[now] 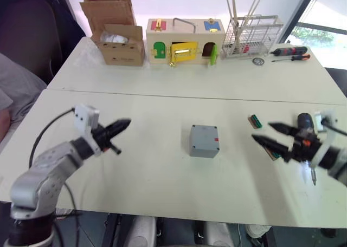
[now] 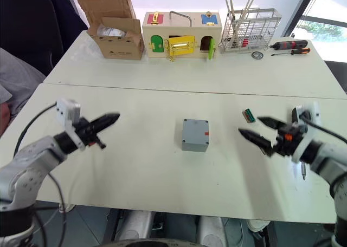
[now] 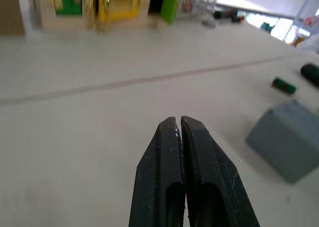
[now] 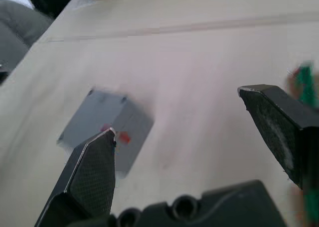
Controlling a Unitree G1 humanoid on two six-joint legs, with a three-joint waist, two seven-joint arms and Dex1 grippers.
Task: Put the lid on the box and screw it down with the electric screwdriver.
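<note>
Claw status first: right claw (image 2: 259, 130) hung just above the desk (image 1: 162, 122) with its two black fingers spread wide and nothing between them, pointing toward the box (image 1: 204, 140) but well apart from it. Left claw (image 1: 120, 126) was pressed together on nothing, also clear of the box, off to its left.

Box sat near the desk middle, upright, red mark on the side facing the right claw. Its top looked closed off by a flat grey face with corner dots in the right wrist view, so the lid (image 4: 106, 98) was probably on already; couldn't tell for sure whether it was seated or just the box's own face. No loose lid lay anywhere on the desk.

Electric screwdriver (image 1: 307, 129) lay on the desk right behind the right claw, mostly hidden by the wrist, thin bit (image 1: 313, 176) sticking out toward the near edge. It wasn't gripped. Small green part (image 1: 255, 122) lay between box and screwdriver.

Judgement: lidding likely done, screwing not started. Left to do: pick up the driver, line the bit up on a corner screw, drive it, maybe steady the box with the other claw.

Back of desk held a cardboard box (image 1: 116, 33), wooden box with coloured doors (image 1: 184, 41), wire rack (image 1: 252, 36) and hand screwdrivers (image 1: 290, 52), none of it involved.
</note>
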